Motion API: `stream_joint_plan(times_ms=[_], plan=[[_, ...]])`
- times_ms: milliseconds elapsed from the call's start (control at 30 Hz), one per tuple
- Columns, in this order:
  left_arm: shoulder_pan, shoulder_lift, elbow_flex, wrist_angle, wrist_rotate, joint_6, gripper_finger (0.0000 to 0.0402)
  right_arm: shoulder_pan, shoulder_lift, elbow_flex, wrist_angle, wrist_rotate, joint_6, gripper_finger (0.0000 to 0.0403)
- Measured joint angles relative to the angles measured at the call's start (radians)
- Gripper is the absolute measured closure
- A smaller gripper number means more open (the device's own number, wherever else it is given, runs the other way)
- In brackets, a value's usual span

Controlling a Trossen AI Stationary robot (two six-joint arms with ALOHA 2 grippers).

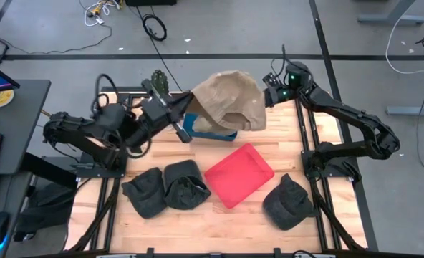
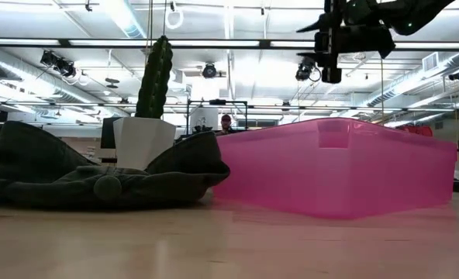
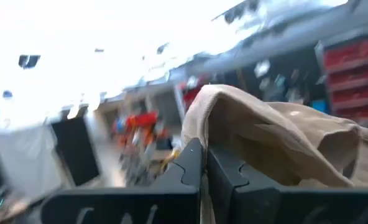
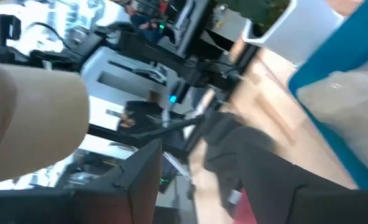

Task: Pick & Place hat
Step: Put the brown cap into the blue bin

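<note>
The tan hat hangs in the air over the far edge of the table, held up between the 2 arms; it droops above a blue bin that sits just under it near that far edge; the left gripper has its fingers pressed together on the hat's brim at the hat's left side, the cloth bunched right above them in its wrist view; the right gripper is at the hat's right side, up against the fabric, jaws partly apart, though I cannot tell from here whether they actually pinch the cloth.

Down on the table, a pink tray lies tilted at the middle, clear of the hat; 2 dark hats lie side by side toward the near-left corner, one touching the other; a 3rd dark hat sits toward the near-right corner, just beside the tray; a small cactus in a white pot stands at the far edge, left of the bin.

From table level the tray fills the right side and a dark hat slumps on the left, their edges meeting.
</note>
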Motion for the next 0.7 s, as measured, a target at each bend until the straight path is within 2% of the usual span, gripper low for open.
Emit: stream_joint_plan(times_ms=[133, 333, 467, 700], plan=[[0.03, 0.0, 0.0, 0.105, 0.175, 0.067, 0.0394, 0.003, 0.0, 0.0, 0.121, -0.015, 0.129, 0.0193], [0.106, 0.0, 0.0, 0.178, 0.401, 0.123, 0.0394, 0.047, 0.0, 0.0, 0.373, -0.015, 0.36, 0.0193], [0.162, 0.01, 0.001, 0.223, 0.512, 0.124, 0.0394, 0.094, 0.0, 0.0, 0.519, 0.0, 0.489, 0.0193], [0.253, 0.068, 0.001, 0.349, 0.709, 0.124, 0.0394, 0.146, 0.0, 0.0, 0.656, 0.052, 0.63, 0.0193]])
